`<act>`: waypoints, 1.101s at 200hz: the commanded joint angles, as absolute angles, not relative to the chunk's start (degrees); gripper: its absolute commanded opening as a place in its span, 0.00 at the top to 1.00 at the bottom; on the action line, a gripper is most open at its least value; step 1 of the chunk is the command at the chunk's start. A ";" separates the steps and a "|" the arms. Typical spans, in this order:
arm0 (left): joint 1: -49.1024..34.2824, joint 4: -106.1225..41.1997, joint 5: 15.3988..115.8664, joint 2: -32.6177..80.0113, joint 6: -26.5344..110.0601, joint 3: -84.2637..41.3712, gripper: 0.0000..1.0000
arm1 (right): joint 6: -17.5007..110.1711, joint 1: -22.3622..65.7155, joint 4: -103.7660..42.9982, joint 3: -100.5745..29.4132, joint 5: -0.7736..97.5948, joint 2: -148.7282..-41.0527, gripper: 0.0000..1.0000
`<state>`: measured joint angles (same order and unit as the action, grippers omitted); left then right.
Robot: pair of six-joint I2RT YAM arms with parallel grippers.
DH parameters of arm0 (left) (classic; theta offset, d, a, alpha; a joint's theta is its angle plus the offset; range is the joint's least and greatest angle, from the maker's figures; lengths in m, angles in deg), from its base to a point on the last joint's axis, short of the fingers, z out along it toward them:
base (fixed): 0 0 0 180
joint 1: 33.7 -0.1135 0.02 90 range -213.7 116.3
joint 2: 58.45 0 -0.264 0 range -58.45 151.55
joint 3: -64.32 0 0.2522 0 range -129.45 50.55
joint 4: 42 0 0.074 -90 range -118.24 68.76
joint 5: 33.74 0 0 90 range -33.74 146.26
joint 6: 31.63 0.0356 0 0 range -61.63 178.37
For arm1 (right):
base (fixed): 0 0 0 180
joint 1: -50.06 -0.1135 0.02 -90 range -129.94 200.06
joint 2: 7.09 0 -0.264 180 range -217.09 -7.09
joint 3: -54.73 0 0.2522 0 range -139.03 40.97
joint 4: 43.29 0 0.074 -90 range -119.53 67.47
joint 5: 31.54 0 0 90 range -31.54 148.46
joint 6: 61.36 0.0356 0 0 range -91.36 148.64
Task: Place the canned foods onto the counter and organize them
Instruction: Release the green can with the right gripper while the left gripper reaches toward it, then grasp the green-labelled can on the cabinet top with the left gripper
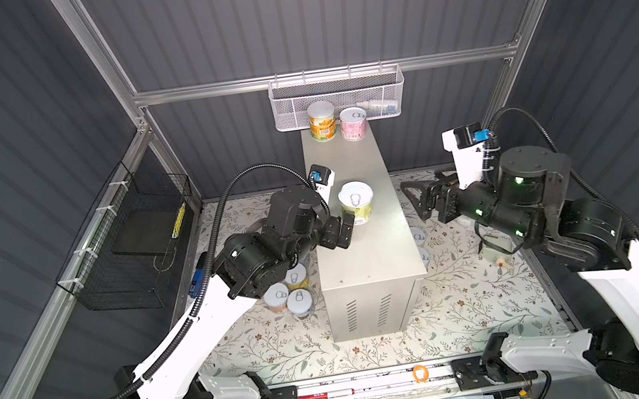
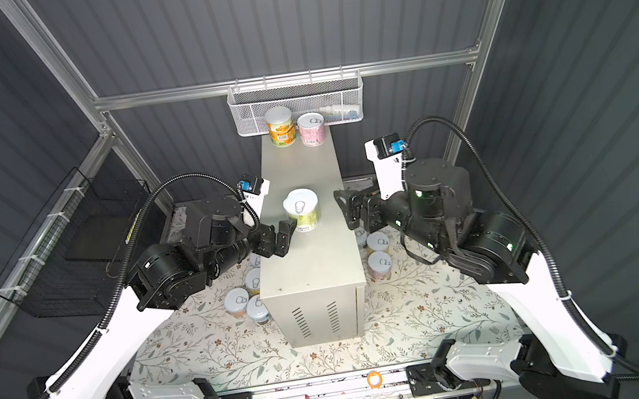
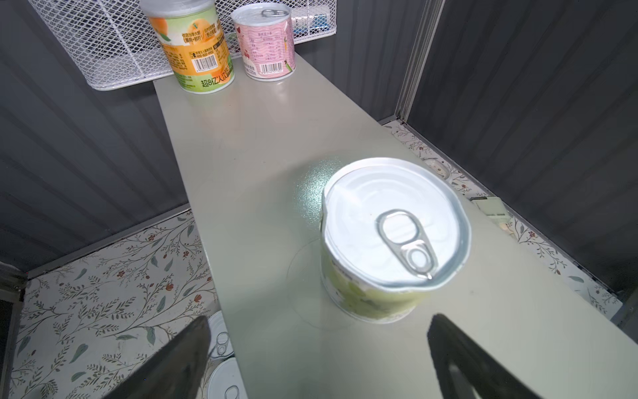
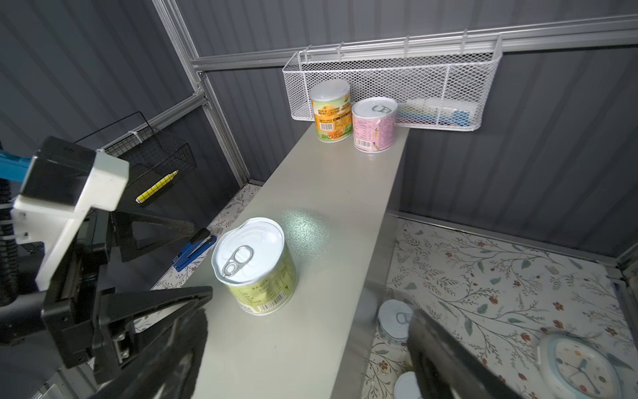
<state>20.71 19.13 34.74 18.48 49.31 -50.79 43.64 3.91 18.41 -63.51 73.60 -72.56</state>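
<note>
Set on the counter: three; green can just ahead of my left gripper, jaws spread, empty; orange can and pink can far beyond it. My right gripper likewise spread, empty; loose tins below both hands, not yet lifted.

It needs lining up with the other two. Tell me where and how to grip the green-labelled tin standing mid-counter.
Grip the green-labelled tin with the silver pull-tab lid across its round side wall, mid-height, likely coming level from the left: the left gripper stands open beside it. It stands upright and free on the beige metal counter; its flat lid offers little hold.
</note>
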 commanded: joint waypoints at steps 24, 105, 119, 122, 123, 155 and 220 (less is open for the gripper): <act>23.24 17.45 34.00 20.96 46.22 -50.68 0.03 | 44.38 4.18 16.87 -60.81 75.43 -71.60 0.08; 23.00 8.51 26.52 22.74 46.71 -45.35 0.15 | 45.04 7.37 14.25 -56.56 71.91 -69.46 0.08; 22.65 8.16 25.83 24.01 47.29 -45.85 0.16 | 45.72 8.62 13.71 -55.13 70.43 -68.98 0.08; 22.36 8.07 25.78 24.24 47.29 -45.95 0.16 | 45.83 8.89 13.70 -54.98 70.18 -68.97 0.08; 22.28 8.06 25.82 24.34 47.29 -45.99 0.16 | 45.89 8.95 13.70 -54.90 70.12 -68.97 0.08; 18.73 6.55 27.87 26.34 47.03 -46.92 0.19 | 46.59 10.98 13.23 -53.09 68.14 -68.62 0.08; 12.73 3.79 33.26 32.26 50.14 -49.96 0.19 | 47.33 14.24 10.86 -49.94 64.36 -69.01 0.08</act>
<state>13.61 4.18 31.01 29.34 47.54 -47.38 46.63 13.31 13.21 -50.79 66.74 -68.82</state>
